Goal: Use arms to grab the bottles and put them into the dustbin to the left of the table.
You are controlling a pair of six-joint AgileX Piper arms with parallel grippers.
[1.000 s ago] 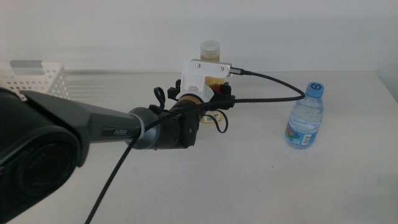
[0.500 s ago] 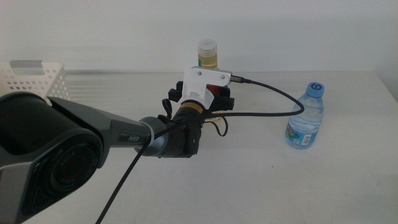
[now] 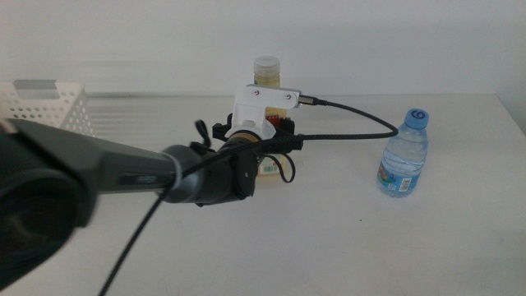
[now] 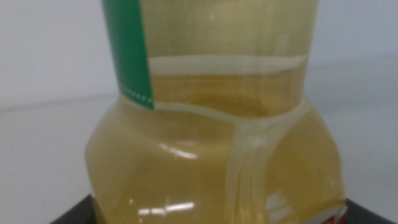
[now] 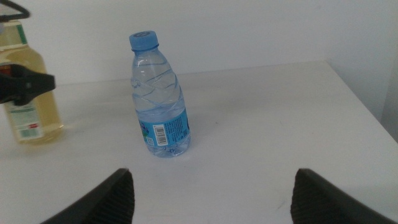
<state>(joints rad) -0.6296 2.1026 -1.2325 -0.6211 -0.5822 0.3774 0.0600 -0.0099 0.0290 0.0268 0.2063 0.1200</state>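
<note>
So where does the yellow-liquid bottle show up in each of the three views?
Middle view: yellow-liquid bottle stands at centre, far side of the table, mostly hidden behind the left gripper.
Left wrist view: it fills the picture, close up.
Right wrist view: at the left edge.
Shared landmark: the water bottle, absent from the left wrist view.

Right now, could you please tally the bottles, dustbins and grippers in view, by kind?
Bottles: 2, yellow-liquid bottle and blue-capped water bottle.
Dustbins: 1, white perforated dustbin.
Grippers: 2, left gripper at the yellow-liquid bottle, right gripper waiting.
Total: 5.
</note>
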